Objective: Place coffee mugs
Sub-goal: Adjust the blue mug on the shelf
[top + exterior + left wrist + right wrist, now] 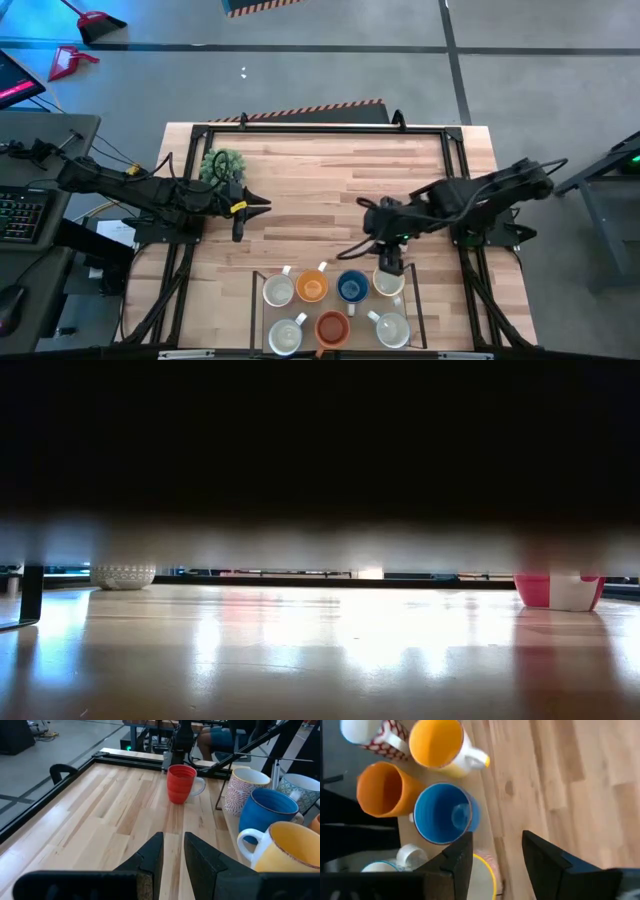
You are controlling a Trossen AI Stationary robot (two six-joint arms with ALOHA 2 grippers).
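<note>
Several coffee mugs stand in two rows in a dark-framed tray [253,300] at the table's near edge: white [279,290], yellow [312,288], blue [351,288], a patterned cream one [388,283], and orange [332,327] between two white ones in front. My right gripper [390,262] hangs open, pointing steeply down over the patterned cream mug [485,872]; I cannot tell whether a finger touches it. A red mug [181,783] stands upright on the bare wood, apart from the tray. My left gripper [173,855] waits at the left, level, slightly open and holding nothing.
A bushy green potted plant [222,164] stands at the far left, its white pot [122,575] on the wood. A black frame [330,127] runs along the table's edges. Bare wood lies across the middle, between the two arms.
</note>
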